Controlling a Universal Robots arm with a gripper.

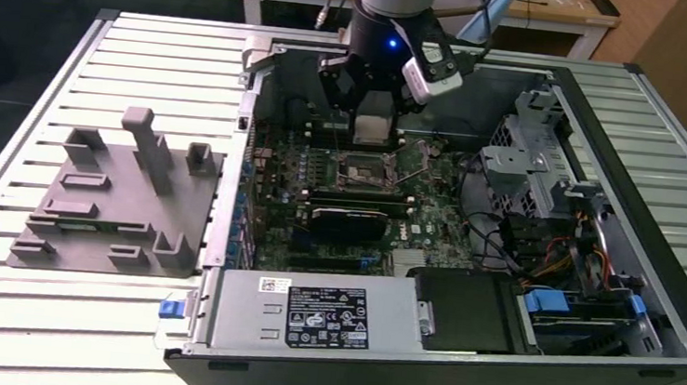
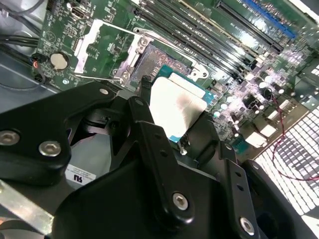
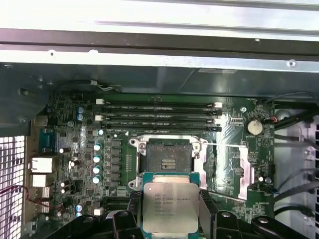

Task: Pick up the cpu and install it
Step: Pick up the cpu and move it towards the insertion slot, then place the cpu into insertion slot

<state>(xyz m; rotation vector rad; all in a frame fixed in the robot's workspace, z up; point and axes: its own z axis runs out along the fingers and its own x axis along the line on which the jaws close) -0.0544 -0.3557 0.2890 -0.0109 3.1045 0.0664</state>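
Observation:
My gripper (image 1: pixel 373 132) is shut on the cpu (image 1: pixel 374 126), a flat square chip with a silver top and a thin greenish rim. It hangs inside the open computer case, a little above the motherboard and just short of the open socket (image 1: pixel 364 168). In the first wrist view the cpu (image 3: pixel 170 204) sits between two black fingers (image 3: pixel 133 205), beside the bare socket (image 3: pixel 168 159), whose metal load plate (image 3: pixel 240 169) is swung open. In the second wrist view the cpu (image 2: pixel 174 107) hovers tilted next to the socket (image 2: pixel 152 59).
The case (image 1: pixel 596 159) lies open on a slatted table, its walls around the motherboard. A grey moulded fixture block (image 1: pixel 119 201) lies at the exterior view's left. Memory slots (image 3: pixel 159 117), a drive cage (image 1: pixel 533 162), cables (image 1: pixel 562 258) and a power supply (image 1: pixel 307 315) surround the socket.

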